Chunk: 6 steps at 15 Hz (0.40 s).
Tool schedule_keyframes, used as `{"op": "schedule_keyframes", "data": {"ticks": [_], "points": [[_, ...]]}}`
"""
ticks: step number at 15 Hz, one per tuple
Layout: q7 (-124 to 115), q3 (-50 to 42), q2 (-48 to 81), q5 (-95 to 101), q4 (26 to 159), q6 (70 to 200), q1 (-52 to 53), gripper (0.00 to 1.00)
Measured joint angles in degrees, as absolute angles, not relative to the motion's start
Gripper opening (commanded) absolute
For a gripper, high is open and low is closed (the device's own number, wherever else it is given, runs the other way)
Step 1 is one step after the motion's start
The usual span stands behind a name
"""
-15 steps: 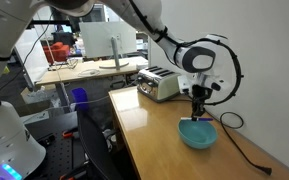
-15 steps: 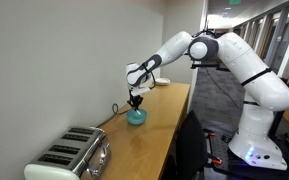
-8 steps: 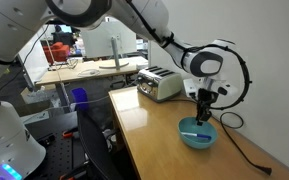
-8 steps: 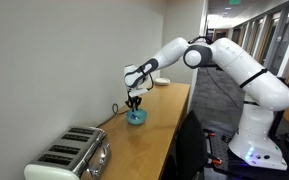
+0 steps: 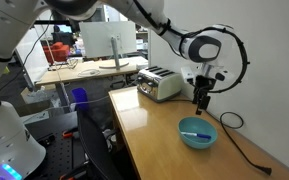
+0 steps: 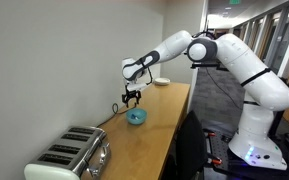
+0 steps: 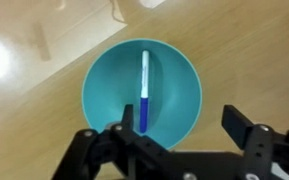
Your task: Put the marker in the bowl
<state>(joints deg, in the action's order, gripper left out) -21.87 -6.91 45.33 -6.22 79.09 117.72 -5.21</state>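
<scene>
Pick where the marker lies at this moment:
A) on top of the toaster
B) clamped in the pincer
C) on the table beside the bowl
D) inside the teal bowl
D: the wrist view shows the marker lying flat inside the bowl, while the pincer hangs above it, open and empty.

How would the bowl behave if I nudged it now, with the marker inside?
The bowl looks shallow and wide, so it would probably slide on the smooth wooden counter rather than tip. The marker is round and lies loose along the bottom, so it would likely roll inside.
</scene>
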Motion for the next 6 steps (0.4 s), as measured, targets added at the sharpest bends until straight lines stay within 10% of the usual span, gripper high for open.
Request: {"op": "schedule_keyframes", "data": {"ticks": [6], "points": [[-21.9, -7.7, 34.6, -4.1, 87.6, 114.8, -3.3, 1.00]]}}
